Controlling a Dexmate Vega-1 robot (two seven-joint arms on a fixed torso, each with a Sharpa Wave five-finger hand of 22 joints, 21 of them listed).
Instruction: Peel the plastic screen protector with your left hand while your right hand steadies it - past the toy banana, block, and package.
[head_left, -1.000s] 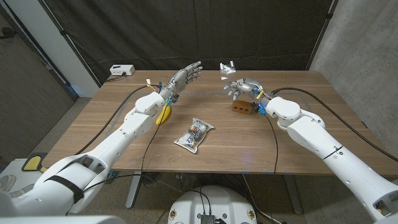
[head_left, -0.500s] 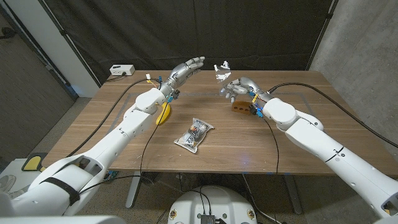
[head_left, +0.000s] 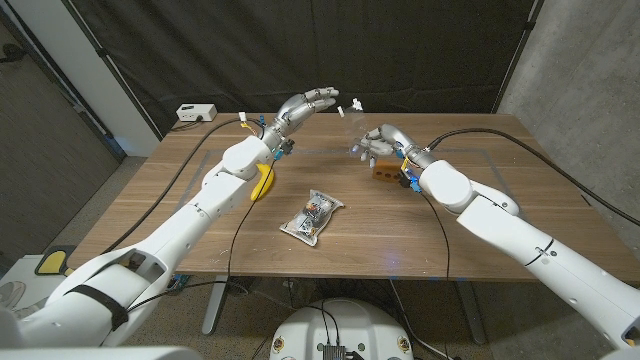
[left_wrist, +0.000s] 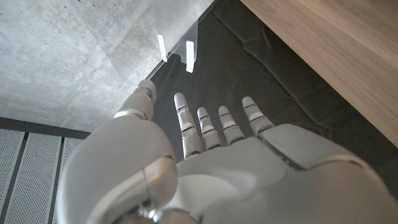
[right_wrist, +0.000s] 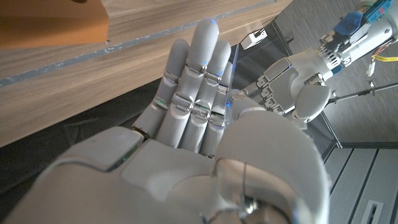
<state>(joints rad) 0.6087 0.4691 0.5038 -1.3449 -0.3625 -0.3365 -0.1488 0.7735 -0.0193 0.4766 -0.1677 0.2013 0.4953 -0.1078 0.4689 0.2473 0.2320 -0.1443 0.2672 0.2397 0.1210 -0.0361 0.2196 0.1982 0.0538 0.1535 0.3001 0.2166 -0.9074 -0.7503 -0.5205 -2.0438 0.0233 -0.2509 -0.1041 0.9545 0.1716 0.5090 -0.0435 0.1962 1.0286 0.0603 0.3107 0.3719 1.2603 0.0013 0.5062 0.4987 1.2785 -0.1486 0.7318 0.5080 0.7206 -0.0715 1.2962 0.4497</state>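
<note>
A wooden table stands before black curtains and a grey concrete wall. From the head view, both arms are raised over the far part of the table. The right hand pinches a clear plastic screen protector, held upright in the air between the two hands; two small white tabs mark its top edge. The left hand hovers just beside it, fingers spread, holding nothing. On the table lie one toy banana, one brown block just behind the right hand, and one clear package nearer the front. One white box sits at the far left corner.

The left wrist view looks along the spread fingers toward the sheet's two tabs, near but not touching.

The right wrist view shows the sheet's edge clamped between thumb and fingers (the grip looks firm), with the left hand beyond.

The step in hand seems to be the approach before peeling. Next, the left fingertips likely need to close on one tab while the right holds steady.
</note>
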